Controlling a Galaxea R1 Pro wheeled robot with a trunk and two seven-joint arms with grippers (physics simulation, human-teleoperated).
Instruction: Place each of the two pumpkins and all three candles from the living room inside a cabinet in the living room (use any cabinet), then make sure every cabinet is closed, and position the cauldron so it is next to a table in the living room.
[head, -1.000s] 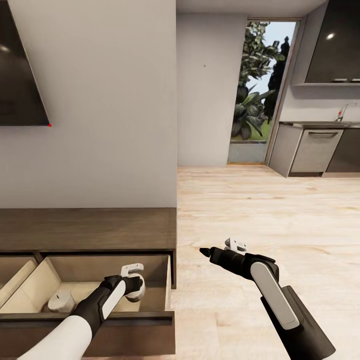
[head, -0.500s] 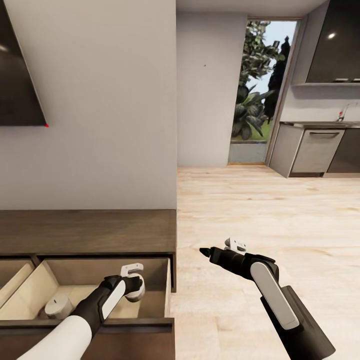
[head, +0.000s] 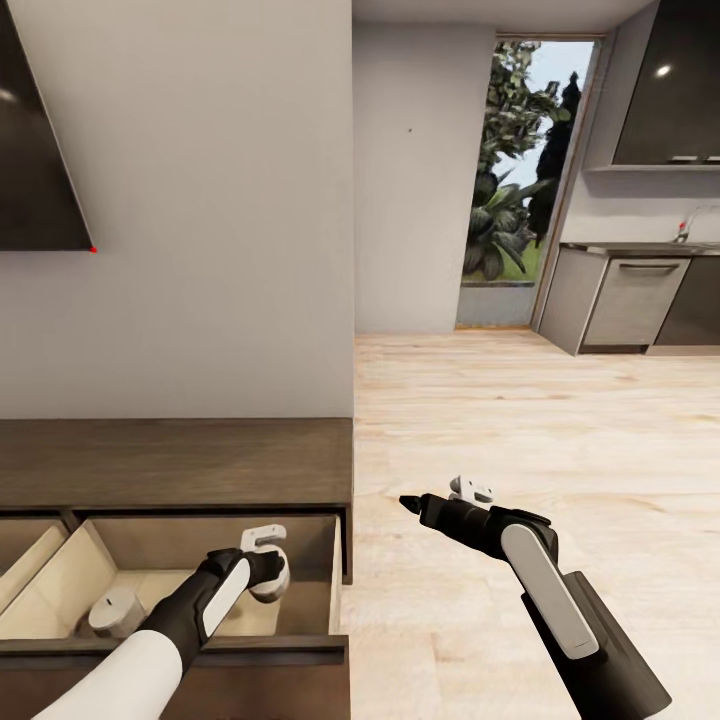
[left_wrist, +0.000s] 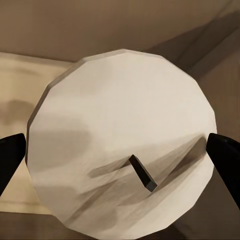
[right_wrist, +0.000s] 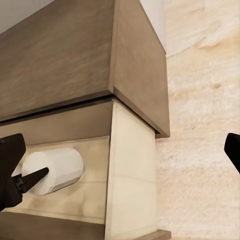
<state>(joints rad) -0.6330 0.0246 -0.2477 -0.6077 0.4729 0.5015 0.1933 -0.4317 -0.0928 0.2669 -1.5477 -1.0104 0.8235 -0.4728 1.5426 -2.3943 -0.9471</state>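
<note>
Left gripper (head: 266, 570) grips a candle (left_wrist: 122, 142) over the open drawer (head: 320, 560) of the cabinet (head: 170, 460), beside another candle (head: 115, 610) lying inside. Lower it to the drawer floor before letting go, clear of that candle. Right gripper (head: 440, 497) hangs spread and empty over the floor (head: 560, 430).

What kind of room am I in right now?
Likely an open-plan living room: a low wood cabinet with an open drawer, a wall screen, and a kitchen counter beyond.
</note>
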